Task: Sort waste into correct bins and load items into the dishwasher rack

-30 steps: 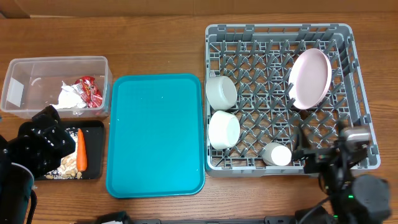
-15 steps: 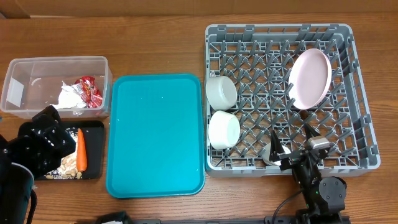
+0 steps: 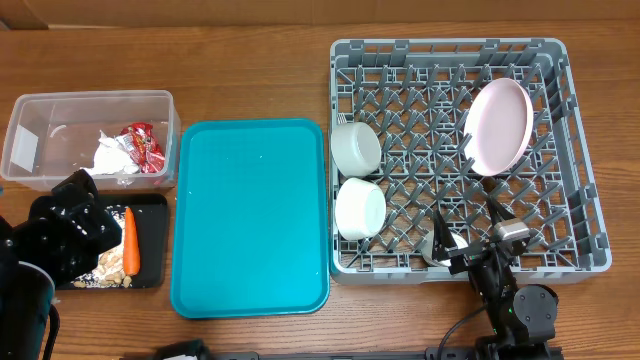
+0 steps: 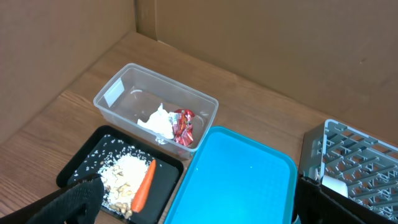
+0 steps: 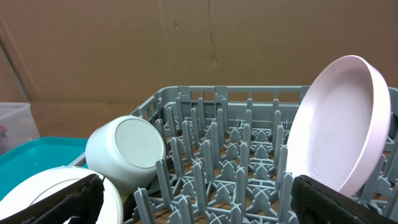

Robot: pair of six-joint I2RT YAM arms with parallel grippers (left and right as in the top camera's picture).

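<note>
The grey dishwasher rack (image 3: 450, 48) holds two pale bowls (image 3: 355, 147) (image 3: 360, 208) and the pink-white plate (image 3: 497, 125) on edge. My right gripper (image 3: 470, 242) is open and empty over the rack's front edge; in its wrist view (image 5: 199, 199) the bowls (image 5: 127, 149) and the plate (image 5: 339, 124) lie ahead. The cup shows only in part and the spoon does not show. The clear tub (image 3: 20, 105) holds the tissue (image 3: 112, 155) and red wrapper (image 3: 143, 145). The black tray (image 3: 152, 240) holds the carrot (image 3: 129, 242) and scraps (image 3: 108, 265). My left gripper (image 3: 72, 218) is open and empty over the black tray.
A large flat teal tray (image 3: 250, 215) lies between the bins and the rack, with nothing on it. Brown cardboard walls stand behind the wooden table in both wrist views. The rack's upright pegs (image 5: 217, 155) stand close in front of my right gripper.
My right arm has moved left along the rack's front edge and now partly covers the spot where the white cup showed a second ago. The left arm has not moved.
</note>
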